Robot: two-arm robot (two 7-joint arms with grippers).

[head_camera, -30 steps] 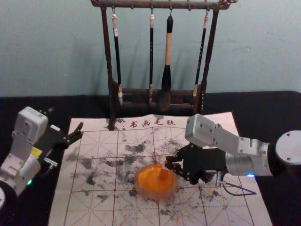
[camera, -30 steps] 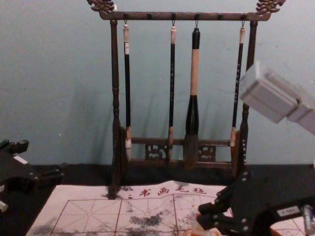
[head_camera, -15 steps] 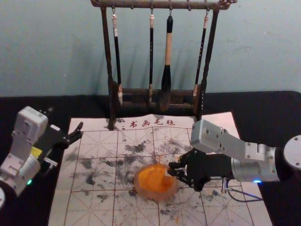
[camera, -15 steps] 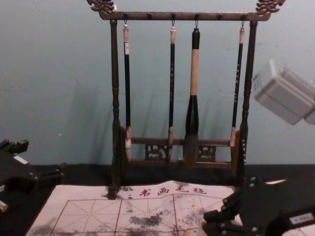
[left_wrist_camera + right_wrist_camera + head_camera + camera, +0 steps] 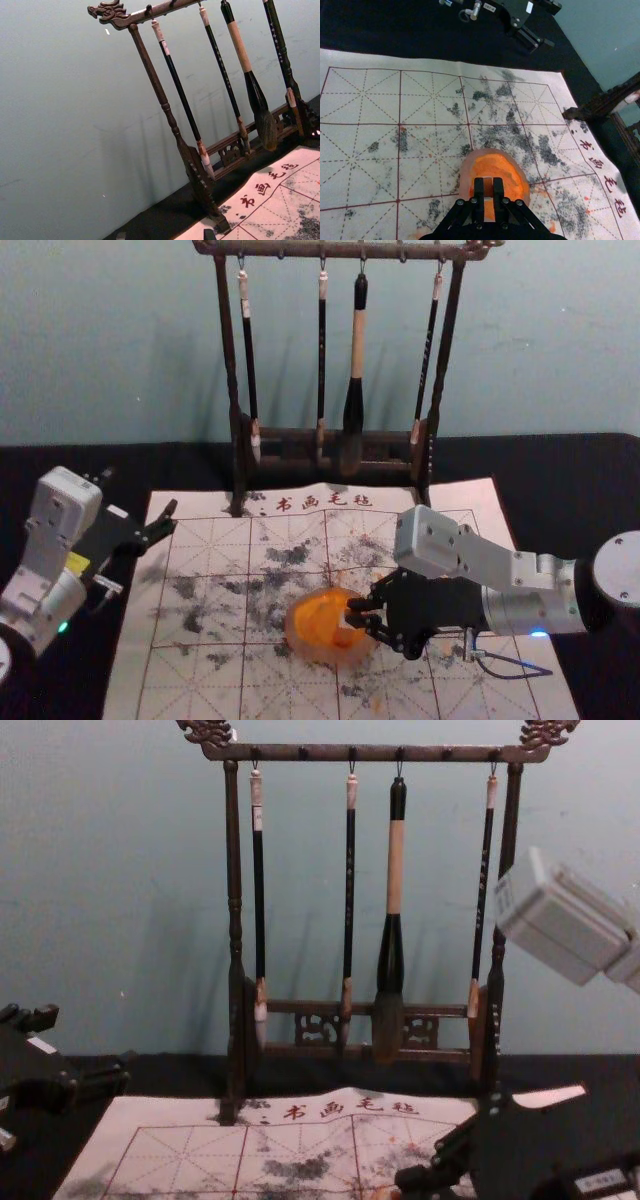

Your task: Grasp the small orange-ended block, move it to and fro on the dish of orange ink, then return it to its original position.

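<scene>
Small block (image 5: 344,620), gripped, over orange ink (image 5: 318,618), round dish (image 5: 325,659), on gridded mat (image 5: 200,685)

Dish (image 5: 299,647) on mat (image 5: 192,685), rack (image 5: 290,249) behind, brushes (image 5: 358,338) on rack

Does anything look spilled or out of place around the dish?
Orange smudges and dark grey blotches stain the white, red-gridded mat like spills, outside the round dish of orange ink; whether they're fresh, I can't tell. The dark wooden brush rack stands upright.
</scene>
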